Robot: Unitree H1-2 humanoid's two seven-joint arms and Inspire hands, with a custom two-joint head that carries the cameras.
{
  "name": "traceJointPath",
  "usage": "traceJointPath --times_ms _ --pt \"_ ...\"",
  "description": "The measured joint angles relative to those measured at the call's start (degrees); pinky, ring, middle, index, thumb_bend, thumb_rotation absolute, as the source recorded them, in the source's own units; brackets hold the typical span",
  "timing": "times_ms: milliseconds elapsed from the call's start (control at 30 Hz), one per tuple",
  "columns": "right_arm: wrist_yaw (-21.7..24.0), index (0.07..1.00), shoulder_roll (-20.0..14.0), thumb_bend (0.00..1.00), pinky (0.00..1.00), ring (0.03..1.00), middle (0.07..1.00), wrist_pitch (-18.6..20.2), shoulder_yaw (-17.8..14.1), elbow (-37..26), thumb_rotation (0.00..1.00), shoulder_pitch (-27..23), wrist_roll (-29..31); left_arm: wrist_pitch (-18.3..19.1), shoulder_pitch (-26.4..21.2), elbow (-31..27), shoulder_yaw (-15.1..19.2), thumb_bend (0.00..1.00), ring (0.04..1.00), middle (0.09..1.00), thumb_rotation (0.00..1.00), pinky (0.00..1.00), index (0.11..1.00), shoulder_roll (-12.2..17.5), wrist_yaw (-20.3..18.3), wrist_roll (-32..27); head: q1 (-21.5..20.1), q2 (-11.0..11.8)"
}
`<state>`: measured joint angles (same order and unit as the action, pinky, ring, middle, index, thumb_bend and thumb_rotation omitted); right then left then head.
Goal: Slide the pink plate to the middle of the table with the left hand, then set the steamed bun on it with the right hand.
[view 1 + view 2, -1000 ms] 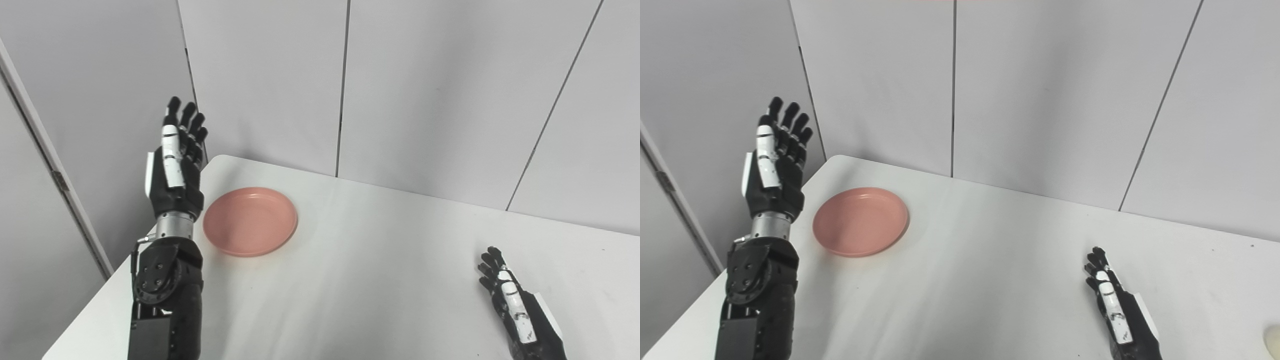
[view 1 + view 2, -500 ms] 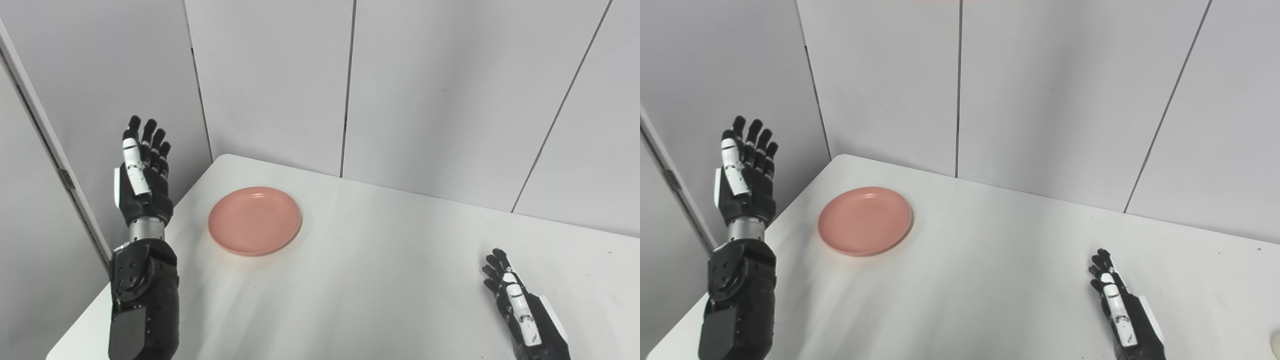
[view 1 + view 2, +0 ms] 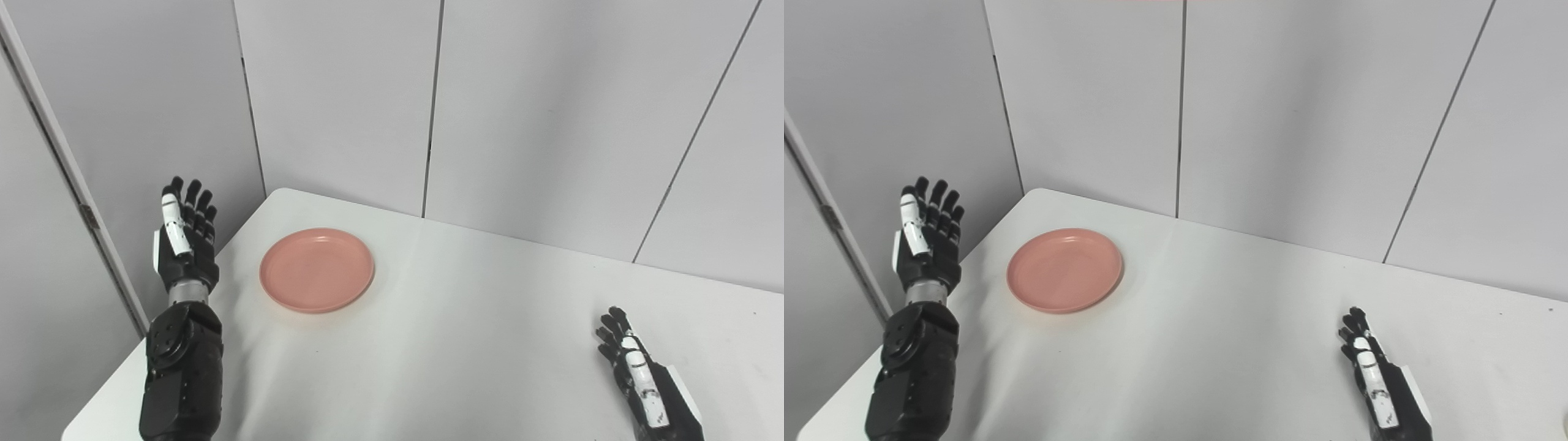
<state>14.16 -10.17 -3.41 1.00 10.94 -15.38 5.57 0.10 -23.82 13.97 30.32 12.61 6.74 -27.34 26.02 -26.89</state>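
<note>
Left eye view shows a white tabletop [image 3: 465,343] set against grey wall panels [image 3: 343,98], with the pink plate [image 3: 316,269] lying flat in the far left part of the surface, close to the rounded far left corner and well left of the middle. Nothing rests on the plate. At the left edge of the tabletop the left hand [image 3: 184,242] is raised upright above the edge, palm turned toward the plate, its fingers [image 3: 195,199] straight, pointing up and slightly spread; it holds nothing and is apart from the plate, with a strip of bare tabletop between them. The black forearm below it rises from the bottom of the picture. Near the right side, the right hand [image 3: 643,376] lies low over the near part of the tabletop, fingers stretched out toward the far side and a little apart, empty, well apart from the plate. In the right eye view a small pale rounded shape [image 3: 1565,422] is cut off by the lower right edge; whether it is the steamed bun cannot be told.
</note>
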Motion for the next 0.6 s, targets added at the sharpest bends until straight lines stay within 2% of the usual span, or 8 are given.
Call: traceJointPath --times_ms 167,600 --pt "0.0 0.981 0.0 0.18 0.99 0.964 0.970 0.0 0.0 0.0 1.00 0.0 -0.1 0.0 -0.1 2.2 -0.3 0.46 0.970 0.968 1.00 1.00 0.983 0.9 -0.3 -0.5 0.0 -0.3" --pt "-0.5 0.979 0.0 0.17 0.99 0.961 0.967 0.7 0.0 -1.6 1.00 0.8 -0.5 0.6 -0.6 6.1 -1.0 0.45 0.948 0.959 1.00 0.99 0.978 0.7 -0.2 -0.6 0.2 -0.5"
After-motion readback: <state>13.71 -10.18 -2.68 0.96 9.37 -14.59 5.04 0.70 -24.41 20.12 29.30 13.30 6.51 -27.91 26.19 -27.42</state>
